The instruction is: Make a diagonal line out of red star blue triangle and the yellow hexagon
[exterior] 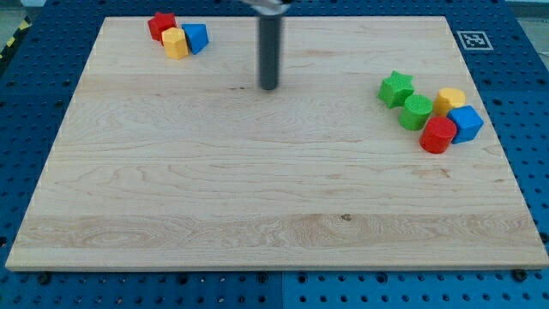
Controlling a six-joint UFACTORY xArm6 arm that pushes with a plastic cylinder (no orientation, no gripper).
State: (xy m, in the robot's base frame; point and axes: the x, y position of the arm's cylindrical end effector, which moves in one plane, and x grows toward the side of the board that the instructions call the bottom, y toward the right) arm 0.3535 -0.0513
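The red star [160, 25], the yellow hexagon [175, 42] and the blue triangle [196, 38] sit bunched together at the view's top left of the wooden board [257, 189], touching one another. The red star is at the upper left of the bunch, the yellow hexagon below it, the blue triangle at the right. My tip [269, 87] is on the board to the right of this bunch and a little lower, well apart from it. It touches no block.
At the view's right lies a second bunch: a green star [396, 88], a green round block [416, 112], a yellow block [449, 100], a blue block [467, 124] and a red round block [438, 135]. A blue pegboard [34, 103] surrounds the board.
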